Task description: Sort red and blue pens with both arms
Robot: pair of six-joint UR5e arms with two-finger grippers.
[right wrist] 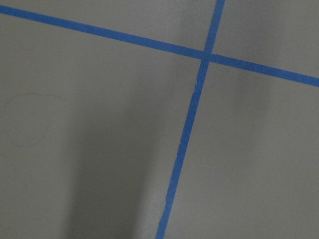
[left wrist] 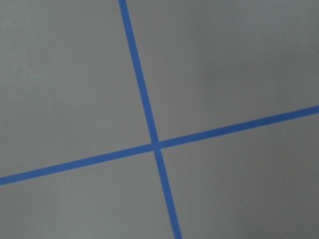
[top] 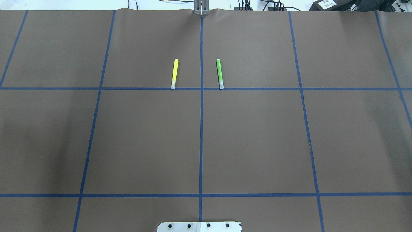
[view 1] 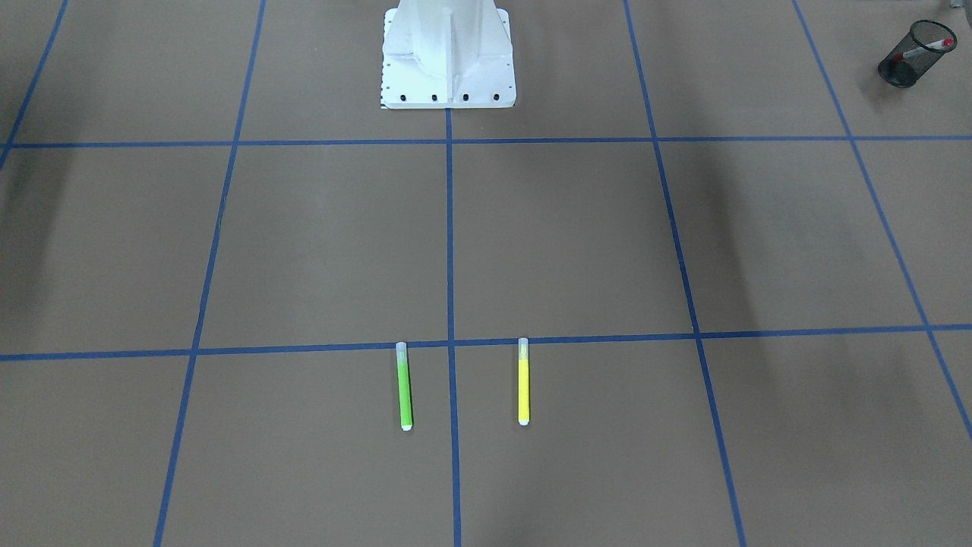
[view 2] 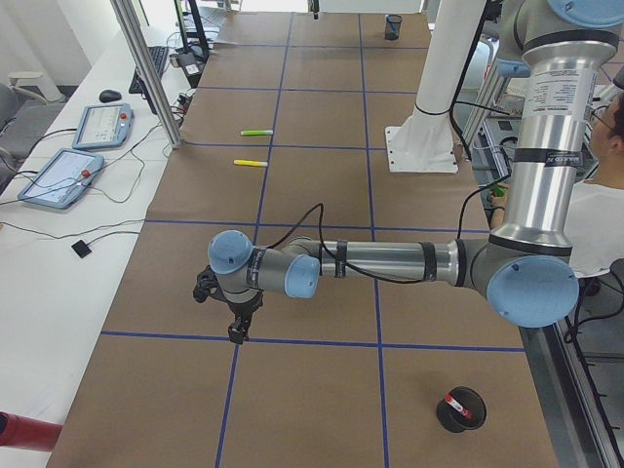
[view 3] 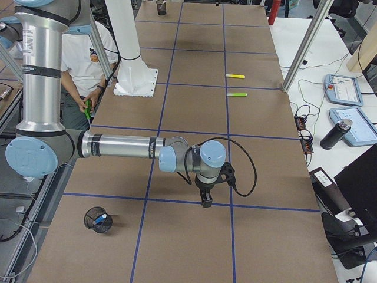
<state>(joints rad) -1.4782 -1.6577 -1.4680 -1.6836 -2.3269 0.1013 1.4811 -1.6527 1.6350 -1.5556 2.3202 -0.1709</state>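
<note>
Red pen (view 1: 928, 50) leans inside black mesh cup (view 1: 900, 70)

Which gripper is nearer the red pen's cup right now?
Left. The left gripper hangs near the cup holding the red pen; the right gripper hangs at the opposite end, near the other cup.

This is a robotics lab: a long table (top: 145, 145) papered brown and marked into squares with blue tape (top: 201, 129), a white pedestal (view 1: 448, 53) at 12 o'clock in the front view, and a jointed arm (view 2: 390, 261) reaching out over the surface. In the left-side view a white bench (view 2: 58, 263) at 9 o'clock carries two teach pendants (view 2: 60, 177) and a mouse (view 2: 110, 95). An aluminium post (view 2: 148, 68) rises at 11 o'clock, and a person (view 2: 597, 224) is at 3 o'clock.
</note>
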